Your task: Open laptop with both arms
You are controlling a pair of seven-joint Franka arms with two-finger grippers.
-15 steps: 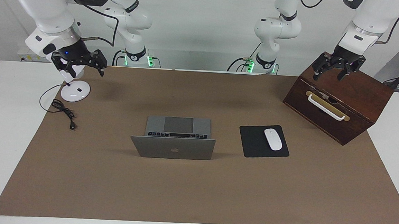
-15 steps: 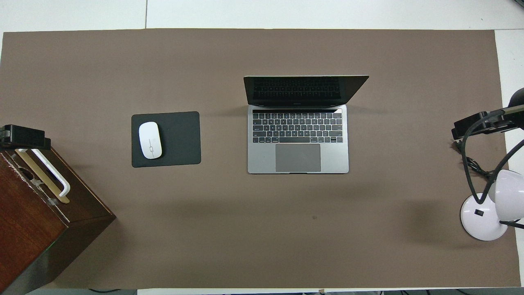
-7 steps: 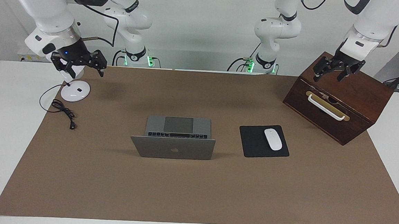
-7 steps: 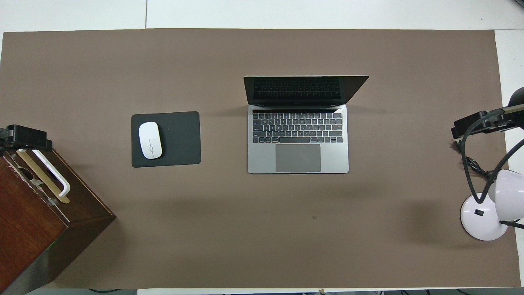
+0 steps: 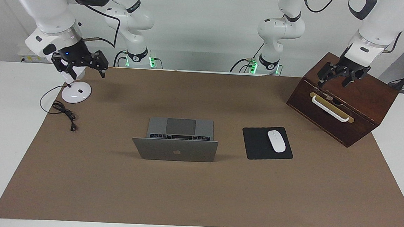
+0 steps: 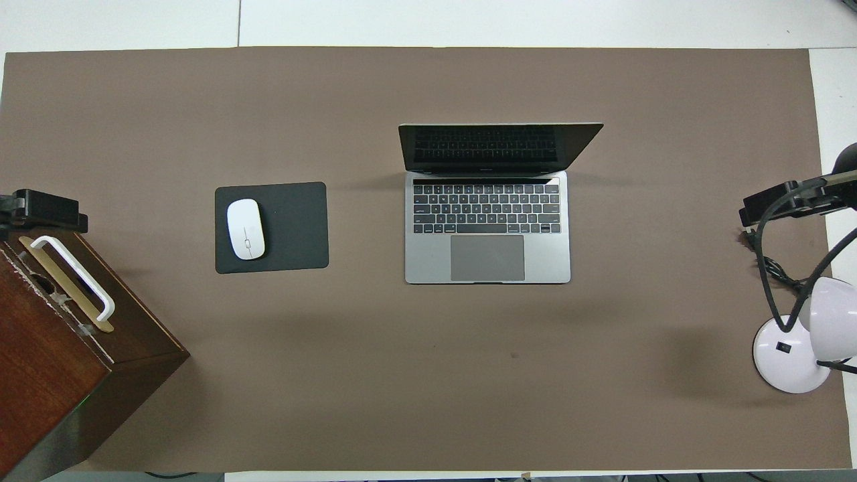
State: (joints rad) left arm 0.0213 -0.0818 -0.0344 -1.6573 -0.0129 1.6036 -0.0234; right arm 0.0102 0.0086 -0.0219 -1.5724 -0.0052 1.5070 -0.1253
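At the right arm's end of the table, the right pincer hangs in the air over the white lamp, its fingers spread wide and holding nothing. The lamp's black cord curls on the table just beside the base, farther from the robots.

In the middle of the brown mat sits the laptop, well apart from both pincers. It stands open: the lid is raised, its logo side turned away from the robots, and the keyboard and trackpad lie bare toward them.

Beside the laptop, toward the left arm's end, lies a black pad with a white mouse resting on it.

Nearer the robots, at the left arm's end, stands a dark wooden box, set at an angle, with a white handle on its front. The left pincer hovers over the box's top near the front edge, fingers parted and empty.
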